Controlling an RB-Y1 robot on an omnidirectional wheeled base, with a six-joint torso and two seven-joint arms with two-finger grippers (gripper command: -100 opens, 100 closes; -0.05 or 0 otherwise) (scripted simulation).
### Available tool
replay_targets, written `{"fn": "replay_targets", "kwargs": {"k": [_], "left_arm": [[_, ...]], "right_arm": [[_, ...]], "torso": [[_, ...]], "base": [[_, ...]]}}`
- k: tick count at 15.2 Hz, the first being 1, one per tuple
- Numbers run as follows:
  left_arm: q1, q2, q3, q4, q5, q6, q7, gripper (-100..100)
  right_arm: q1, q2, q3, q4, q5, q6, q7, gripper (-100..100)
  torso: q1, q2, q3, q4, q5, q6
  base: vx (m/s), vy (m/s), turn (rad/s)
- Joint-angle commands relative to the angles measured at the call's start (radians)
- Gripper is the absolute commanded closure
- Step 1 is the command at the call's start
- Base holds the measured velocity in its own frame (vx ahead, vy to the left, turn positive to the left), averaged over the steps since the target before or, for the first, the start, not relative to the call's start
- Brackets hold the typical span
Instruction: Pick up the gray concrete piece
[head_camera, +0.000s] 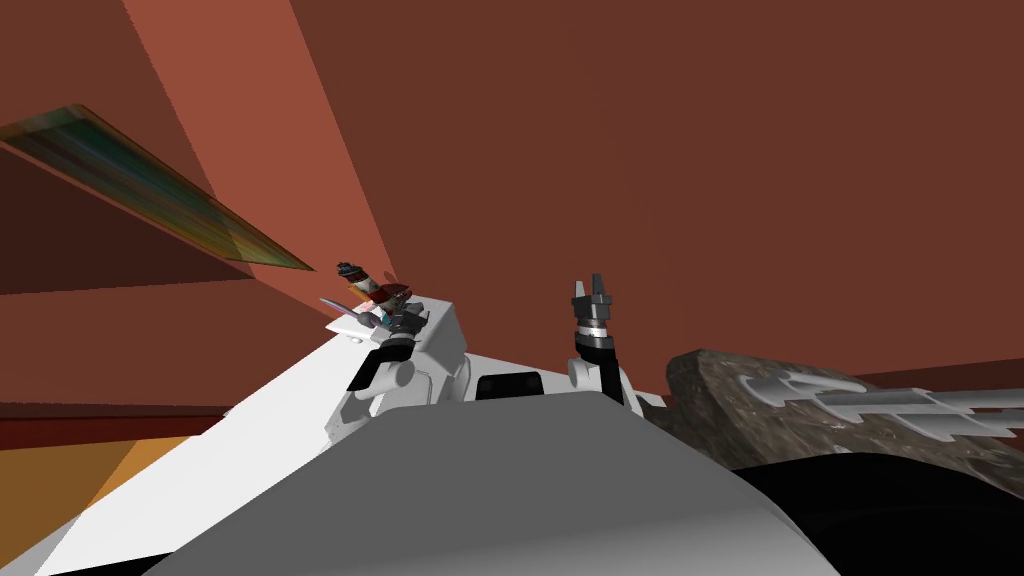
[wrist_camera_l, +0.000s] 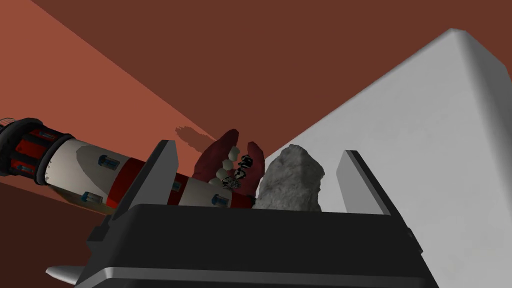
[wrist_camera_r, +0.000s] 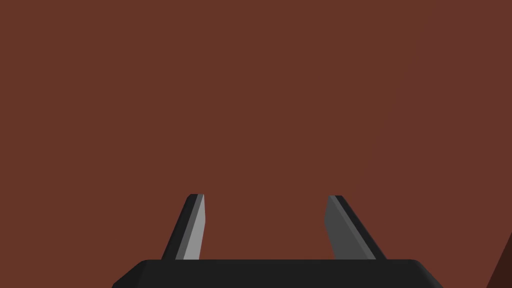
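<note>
The grey, rough concrete piece (wrist_camera_l: 292, 177) lies on a white surface (wrist_camera_l: 425, 150). It sits between the open fingers of my left gripper (wrist_camera_l: 257, 150), nearer one finger (wrist_camera_l: 357, 175), and neither finger touches it. Beside it lie a red and white cylinder (wrist_camera_l: 100, 170) and a dark red, glove-like thing (wrist_camera_l: 225, 155) with small white bits on it. In the head view my left gripper (head_camera: 405, 318) is at the far corner of the white surface (head_camera: 250, 430), next to this cluster. My right gripper (head_camera: 592, 285) is raised and open (wrist_camera_r: 265, 196), holding nothing.
A rough dark stone slab (head_camera: 780, 420) lies at the right with a grey ornate metal piece (head_camera: 880, 400) on it. A red-brown wall stands close behind everything. A slanted greenish panel (head_camera: 150, 190) hangs at the left. Orange floor (head_camera: 60, 480) shows at the lower left.
</note>
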Motion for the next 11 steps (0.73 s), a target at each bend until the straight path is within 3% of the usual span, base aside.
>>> {"fn": "replay_targets", "kwargs": {"k": [1, 3, 6, 11], "left_arm": [[0.007, 0.010, 0.006, -0.017, -0.003, 0.029, -0.005, -100], [0.017, -0.003, 0.014, -0.039, -0.007, 0.059, -0.010, -100], [0.031, -0.053, 0.027, -0.073, -0.013, 0.101, -0.017, -100], [0.040, -0.123, 0.039, -0.101, -0.018, 0.134, -0.023, -100]], "right_arm": [[0.000, 0.000, 0.000, 0.000, 0.000, 0.000, 0.000, 0], [0.000, 0.000, 0.000, 0.000, 0.000, 0.000, 0.000, 0], [0.000, 0.000, 0.000, 0.000, 0.000, 0.000, 0.000, 0], [0.000, 0.000, 0.000, 0.000, 0.000, 0.000, 0.000, 0]], "torso": [[0.000, 0.000, 0.000, 0.000, 0.000, 0.000], [0.000, 0.000, 0.000, 0.000, 0.000, 0.000], [0.001, -0.001, -0.001, 0.000, 0.000, 0.000], [0.001, -0.002, -0.001, 0.000, 0.000, 0.000]], "base": [[-0.001, 0.016, 0.009], [0.004, 0.021, 0.012], [0.014, 0.037, 0.017], [0.017, 0.035, 0.012]]}}
